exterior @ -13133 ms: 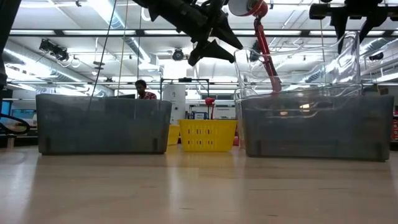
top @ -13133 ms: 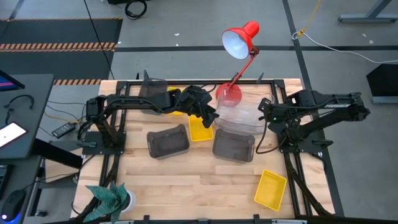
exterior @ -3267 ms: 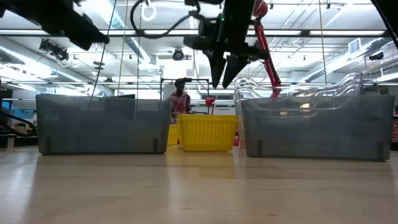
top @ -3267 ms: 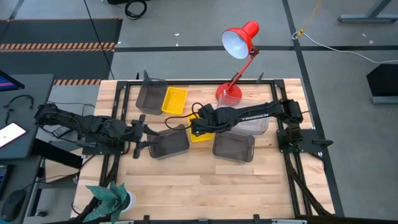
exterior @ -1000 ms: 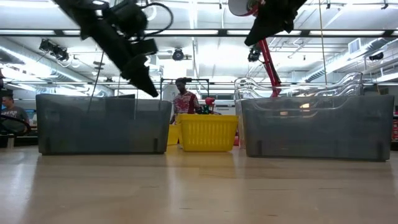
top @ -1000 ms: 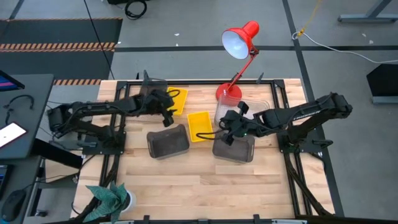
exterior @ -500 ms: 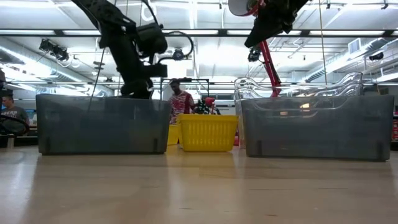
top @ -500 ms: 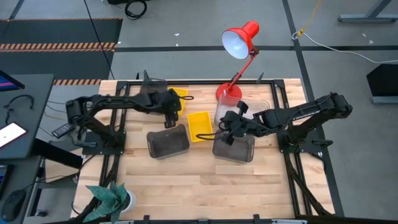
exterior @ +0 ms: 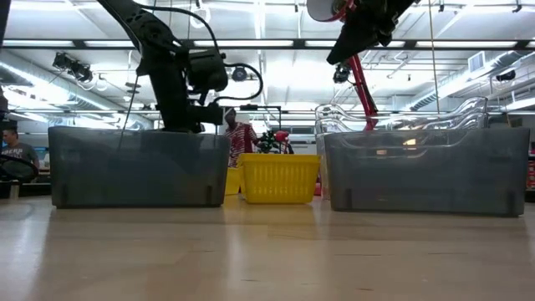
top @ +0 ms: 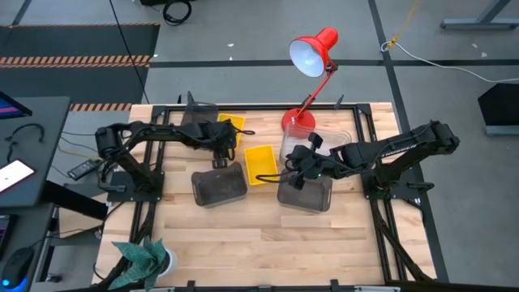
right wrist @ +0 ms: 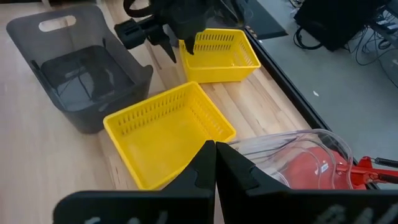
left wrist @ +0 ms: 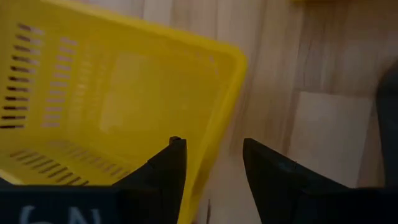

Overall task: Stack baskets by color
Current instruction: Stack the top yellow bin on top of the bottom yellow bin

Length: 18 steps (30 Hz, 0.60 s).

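Observation:
Two yellow baskets lie on the table: one at the far side (top: 233, 127), one in the middle (top: 261, 162). My left gripper (top: 222, 150) is open and points steeply down over the far yellow basket (left wrist: 93, 93). One finger (left wrist: 171, 165) is inside its wall and the other (left wrist: 267, 171) outside, with wood showing between that finger and the wall. A grey basket (exterior: 138, 167) hides its fingertips in the low view. My right gripper (right wrist: 214, 152) is shut on nothing and hangs above the right grey basket (top: 304, 193), near the middle yellow basket (right wrist: 168, 130).
A grey basket (top: 219, 185) sits near the left gripper and another (top: 197, 126) at the far left. Clear baskets (top: 324, 150) stand by the red lamp's base (top: 298, 123). A green plant (top: 142, 255) is at the near left corner. Bare wood lies along the near side.
My left gripper has come down toward the far yellow basket and tipped from a slant to pointing steeply down, rolling as it went. Its fingers now stand on both sides of the basket's wall. The grey baskets have stayed in place; a yellow one is gone from the near right.

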Each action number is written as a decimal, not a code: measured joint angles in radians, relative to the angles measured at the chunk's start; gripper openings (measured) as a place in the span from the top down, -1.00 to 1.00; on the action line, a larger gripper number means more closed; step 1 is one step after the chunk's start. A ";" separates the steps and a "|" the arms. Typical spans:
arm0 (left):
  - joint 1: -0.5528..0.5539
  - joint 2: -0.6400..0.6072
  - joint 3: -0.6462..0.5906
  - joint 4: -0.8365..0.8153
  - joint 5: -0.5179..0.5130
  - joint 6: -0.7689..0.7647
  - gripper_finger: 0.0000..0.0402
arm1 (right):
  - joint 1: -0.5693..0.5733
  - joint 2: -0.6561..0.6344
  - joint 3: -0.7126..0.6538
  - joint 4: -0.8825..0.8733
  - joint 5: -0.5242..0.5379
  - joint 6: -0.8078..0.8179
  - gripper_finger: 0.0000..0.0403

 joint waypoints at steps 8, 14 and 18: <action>0.004 0.029 -0.001 0.000 0.002 -0.005 0.64 | 0.004 0.000 0.000 0.008 -0.004 0.011 0.95; 0.002 0.025 0.004 0.005 0.020 -0.028 0.95 | 0.004 0.000 0.000 0.007 -0.004 0.011 0.95; -0.030 -0.003 0.033 -0.004 -0.008 -0.067 0.96 | 0.004 0.000 0.000 0.007 -0.005 0.019 0.95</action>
